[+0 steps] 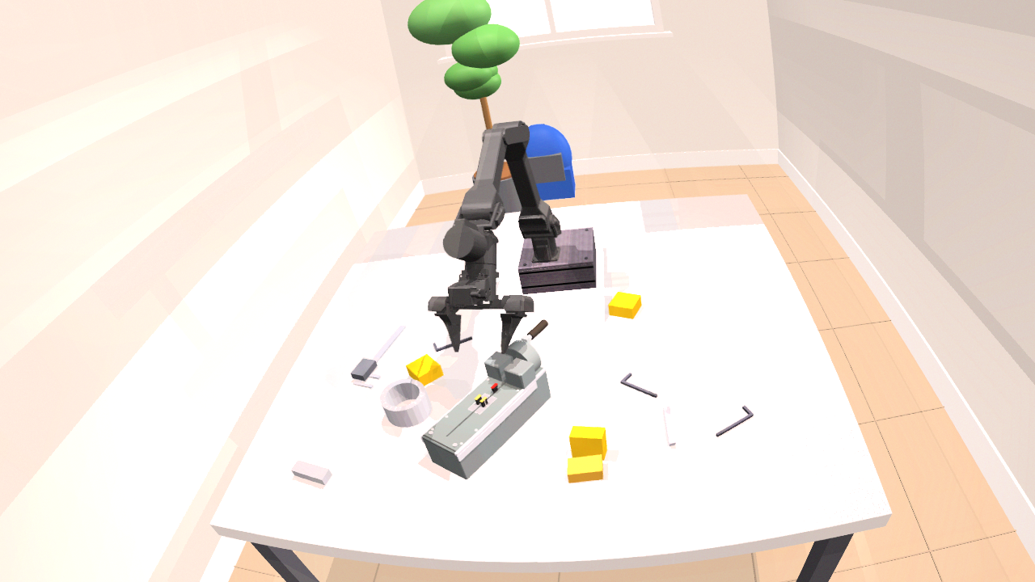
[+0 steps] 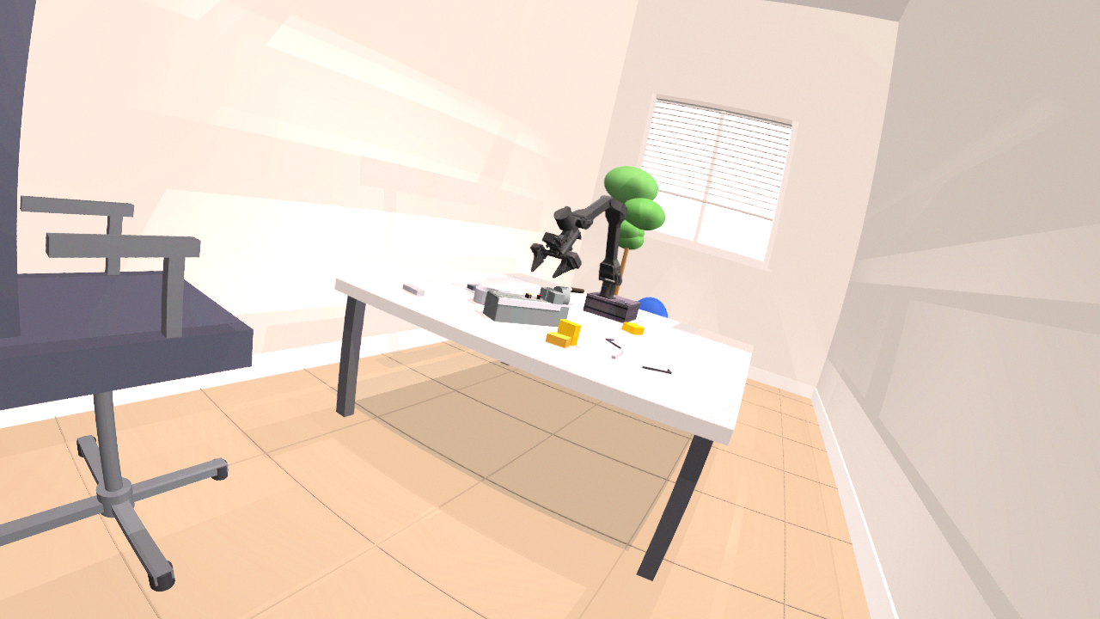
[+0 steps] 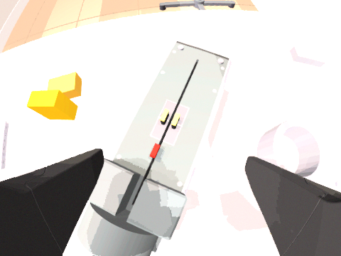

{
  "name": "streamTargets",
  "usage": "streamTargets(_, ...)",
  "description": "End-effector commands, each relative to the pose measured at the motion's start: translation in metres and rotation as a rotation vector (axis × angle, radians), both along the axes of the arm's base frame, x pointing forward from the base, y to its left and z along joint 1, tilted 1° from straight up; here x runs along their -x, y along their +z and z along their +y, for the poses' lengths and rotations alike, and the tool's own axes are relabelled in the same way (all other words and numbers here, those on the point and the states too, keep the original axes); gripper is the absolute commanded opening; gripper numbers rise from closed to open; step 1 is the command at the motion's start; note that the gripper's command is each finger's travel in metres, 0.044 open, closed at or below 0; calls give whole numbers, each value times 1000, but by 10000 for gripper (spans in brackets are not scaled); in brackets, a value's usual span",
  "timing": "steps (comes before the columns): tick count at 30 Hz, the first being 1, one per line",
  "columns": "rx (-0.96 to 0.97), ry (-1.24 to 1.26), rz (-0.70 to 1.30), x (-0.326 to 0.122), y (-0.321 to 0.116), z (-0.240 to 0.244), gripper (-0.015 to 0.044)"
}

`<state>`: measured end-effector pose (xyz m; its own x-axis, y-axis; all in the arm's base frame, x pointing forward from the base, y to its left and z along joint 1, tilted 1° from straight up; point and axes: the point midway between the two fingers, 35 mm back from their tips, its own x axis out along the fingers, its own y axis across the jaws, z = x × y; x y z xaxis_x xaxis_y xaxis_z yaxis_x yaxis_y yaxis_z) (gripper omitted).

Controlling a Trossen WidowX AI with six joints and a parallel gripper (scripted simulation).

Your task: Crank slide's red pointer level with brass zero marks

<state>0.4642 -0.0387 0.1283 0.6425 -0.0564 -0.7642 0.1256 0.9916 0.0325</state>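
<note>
The grey machine (image 1: 506, 428) (image 2: 522, 310) (image 3: 206, 78) stands on the table with a long slot along its top. The red pointer (image 1: 494, 387) (image 3: 155, 151) sits in the slot between the crank-end housing (image 3: 156, 206) and the zero marks, offset from them towards the housing. The two brass zero marks, one (image 3: 165, 116) on the left of the slot and one (image 3: 175, 121) on the right, stand across from each other. The dark crank handle (image 1: 538, 329) (image 2: 577, 290) points up and away from the housing; it is out of the wrist view. My gripper (image 1: 480, 351) (image 2: 546, 272) (image 3: 176, 161) is wide open and empty above the machine.
A pale ring (image 1: 405, 406) (image 3: 308, 153) and a yellow block (image 1: 424, 370) lie left of the machine. Two more yellow blocks (image 1: 587, 443) (image 3: 53, 104) stand together at its right. A caliper (image 1: 364, 369) lies far left, and dark hex keys lie around, one (image 1: 734, 422) far right.
</note>
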Motion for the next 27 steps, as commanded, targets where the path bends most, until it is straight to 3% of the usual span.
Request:
streamTargets(1, 1, 0, -26, -2, 32, 0, 440)
streamTargets(7, 4, -30, -19, 6, 40, 10, 440)
streamTargets(27, 48, -355, -109, 97, 32, 86, 440)
